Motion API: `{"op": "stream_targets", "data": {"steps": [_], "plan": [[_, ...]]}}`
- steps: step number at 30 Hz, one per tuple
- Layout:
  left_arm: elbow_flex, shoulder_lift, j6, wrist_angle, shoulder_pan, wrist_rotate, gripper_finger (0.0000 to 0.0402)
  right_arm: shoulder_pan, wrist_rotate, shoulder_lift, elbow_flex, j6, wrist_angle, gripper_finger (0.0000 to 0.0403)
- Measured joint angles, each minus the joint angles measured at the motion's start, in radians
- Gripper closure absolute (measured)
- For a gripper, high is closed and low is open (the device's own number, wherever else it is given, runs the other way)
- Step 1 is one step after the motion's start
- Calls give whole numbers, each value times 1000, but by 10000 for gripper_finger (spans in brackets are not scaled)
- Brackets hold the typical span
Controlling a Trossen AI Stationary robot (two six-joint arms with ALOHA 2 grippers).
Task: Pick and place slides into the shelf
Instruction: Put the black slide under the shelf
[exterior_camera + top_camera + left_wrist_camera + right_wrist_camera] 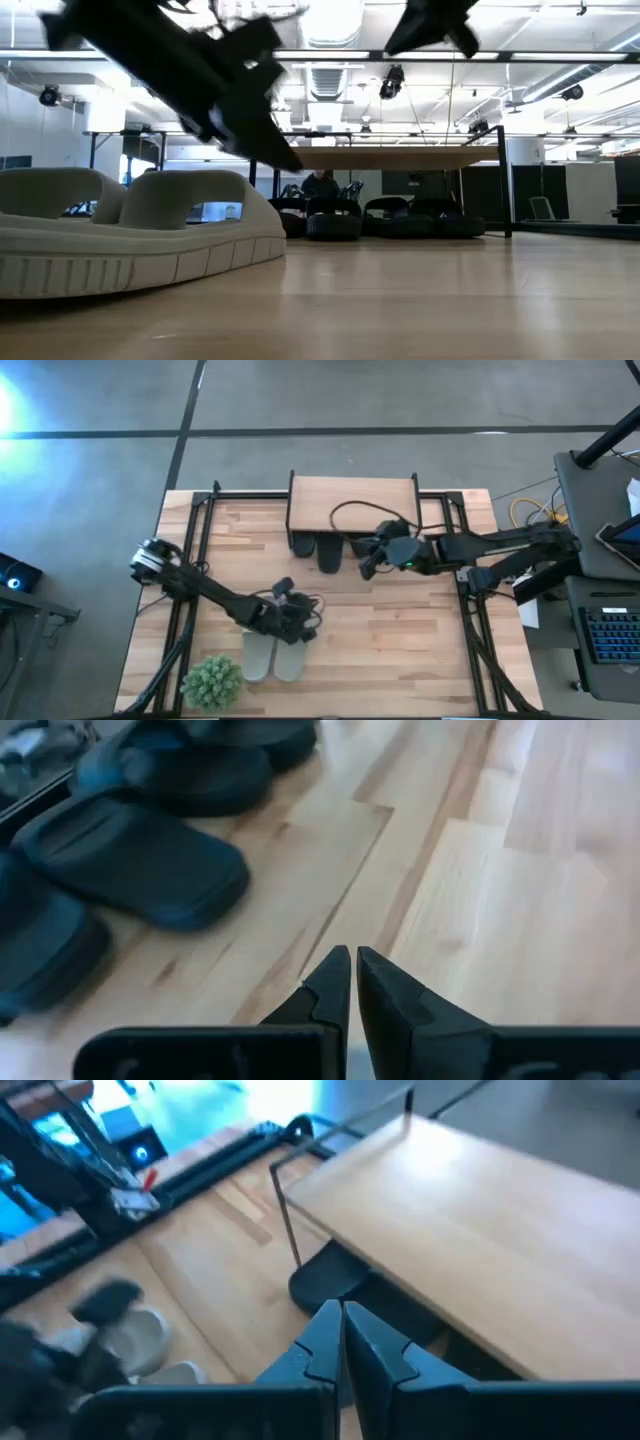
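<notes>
The shelf (352, 502) stands at the table's far edge, a light plank on a black wire frame (470, 1220). The black slides (330, 552) lie on the tabletop under it, their ends sticking out toward the near side (130, 860) (400, 218). The pale grey-white slides (274, 656) lie side by side on their soles near the near edge (130, 235). My left gripper (300, 622) (352, 982) hovers shut just above the far ends of the pale slides. My right gripper (368, 568) (340, 1325) hangs shut in front of the shelf, above the black slides.
A small green plant (212, 681) sits at the near left corner beside the pale slides. A dark cable (350, 510) loops over the shelf plank. Bare tabletop (400, 650) stretches across the near right. Black frame rails (195, 530) run along both sides.
</notes>
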Motion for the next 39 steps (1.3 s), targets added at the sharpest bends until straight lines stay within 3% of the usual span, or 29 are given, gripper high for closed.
{"op": "stream_targets", "data": {"steps": [5, 11, 15, 23, 27, 33, 39], "plan": [[69, 112, 9, 6, 39, -19, 393, 17, 109, -92, -1, -18, -6, 394], [132, 164, 1, 4, 138, -5, 393, 14, 147, -168, -1, -35, -101, 394], [151, 175, 0, -1, 235, 103, 393, 14, 170, -204, -1, -31, -195, 394], [152, 178, 72, 6, 362, 192, 393, 6, 229, -242, -7, -28, -260, 394], [152, 178, 89, 14, 367, 213, 393, -4, 238, -254, -18, -31, -269, 394], [153, 164, 139, 22, 331, 378, 393, -11, 237, -270, -24, -30, -300, 394], [153, 166, 187, 47, 336, 378, 393, -11, 237, -278, -25, -27, -324, 394]]}}
